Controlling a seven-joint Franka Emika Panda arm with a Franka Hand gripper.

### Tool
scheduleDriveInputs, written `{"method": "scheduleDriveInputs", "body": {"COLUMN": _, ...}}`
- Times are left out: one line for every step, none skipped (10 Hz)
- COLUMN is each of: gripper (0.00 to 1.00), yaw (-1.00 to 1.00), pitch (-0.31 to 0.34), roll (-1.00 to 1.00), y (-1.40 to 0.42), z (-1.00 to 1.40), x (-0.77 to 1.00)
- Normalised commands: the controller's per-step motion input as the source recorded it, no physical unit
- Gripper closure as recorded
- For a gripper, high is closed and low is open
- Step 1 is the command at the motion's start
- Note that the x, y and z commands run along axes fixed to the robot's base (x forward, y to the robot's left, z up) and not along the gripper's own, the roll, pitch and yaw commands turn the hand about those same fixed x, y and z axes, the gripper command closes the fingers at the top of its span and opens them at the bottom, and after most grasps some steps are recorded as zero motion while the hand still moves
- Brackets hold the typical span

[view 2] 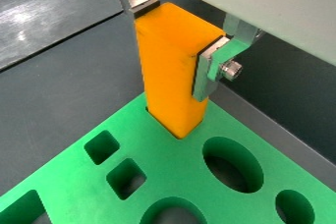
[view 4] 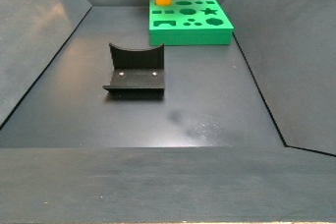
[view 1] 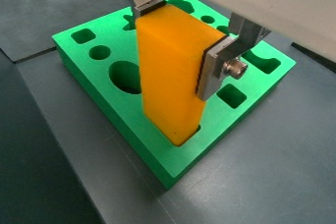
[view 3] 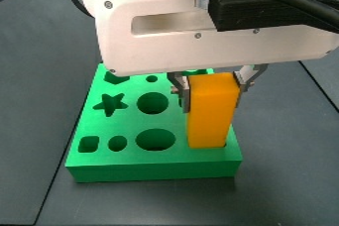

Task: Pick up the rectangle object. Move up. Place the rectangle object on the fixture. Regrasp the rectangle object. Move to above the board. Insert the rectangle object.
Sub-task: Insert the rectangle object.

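- Floor (view 4: 197, 120): dark, sloping walls round it; carries everything. Board and fixture well apart.
- Board (view 3: 126, 136): green slab at the floor's far edge in a side view (view 4: 197, 24), many cut-outs, star and circles visible.
- Arm: white housing (view 3: 199, 22) straight over the board, wrist pointing down, so a vertical approach.
- Fixture (view 4: 136, 71): dark bracket mid-floor, nothing on it, so the regrasp looks done.
- Rectangle object (view 3: 212, 111): orange block, upright, long axis vertical, at a corner region of the board. In both wrist views (view 1: 178, 71) (view 2: 178, 66) its lower end sits at or just inside a cut-out; depth cannot be told.
- Gripper (view 1: 184, 33): clamped on the rectangle object's upper part, one silver finger (view 1: 218, 66) flat on a side face, the other on the opposite face.
- Step, my judgement: insertion in hand, near the end of the task.
- Next move probably calls for a straight push down with the block kept square to the hole, then letting go; a tilt could jam it on the rim.
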Motion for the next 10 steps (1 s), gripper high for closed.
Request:
{"method": "scheduleDriveInputs", "body": {"gripper": 1.00, "yaw": 0.05, "pitch": -0.034, "roll": 0.17, "y": 0.00, "z": -0.88, "x": 0.04}}
{"method": "scheduleDriveInputs", "body": {"gripper": 1.00, "yaw": 0.01, "pitch": 0.000, "roll": 0.09, "y": 0.00, "z": -1.00, "x": 0.14}}
{"method": "scheduleDriveInputs", "body": {"gripper": 1.00, "yaw": 0.01, "pitch": 0.000, "roll": 0.00, "y": 0.01, "z": -1.00, "x": 0.20}}
{"method": "scheduleDriveInputs", "body": {"gripper": 1.00, "yaw": 0.00, "pitch": 0.000, "roll": 0.00, "y": 0.05, "z": -1.00, "x": 0.23}}
{"method": "scheduleDriveInputs", "body": {"gripper": 1.00, "yaw": 0.03, "pitch": -0.016, "roll": -0.02, "y": 0.01, "z": -0.54, "x": 0.25}}
{"method": "scheduleDriveInputs", "body": {"gripper": 1.00, "yaw": 0.00, "pitch": 0.000, "roll": -0.01, "y": 0.00, "z": 0.00, "x": 0.00}}
{"method": "scheduleDriveInputs", "body": {"gripper": 1.00, "yaw": 0.02, "pitch": 0.000, "roll": 0.00, "y": -0.02, "z": 0.00, "x": 0.00}}
{"method": "scheduleDriveInputs", "body": {"gripper": 1.00, "yaw": 0.15, "pitch": -0.089, "roll": 0.16, "y": -0.20, "z": -0.20, "x": -0.04}}
{"method": "scheduleDriveInputs", "body": {"gripper": 1.00, "yaw": 0.00, "pitch": 0.014, "roll": 0.00, "y": 0.00, "z": 0.00, "x": 0.03}}
{"method": "scheduleDriveInputs", "body": {"gripper": 1.00, "yaw": 0.13, "pitch": 0.139, "roll": 0.06, "y": -0.17, "z": 0.01, "x": 0.28}}
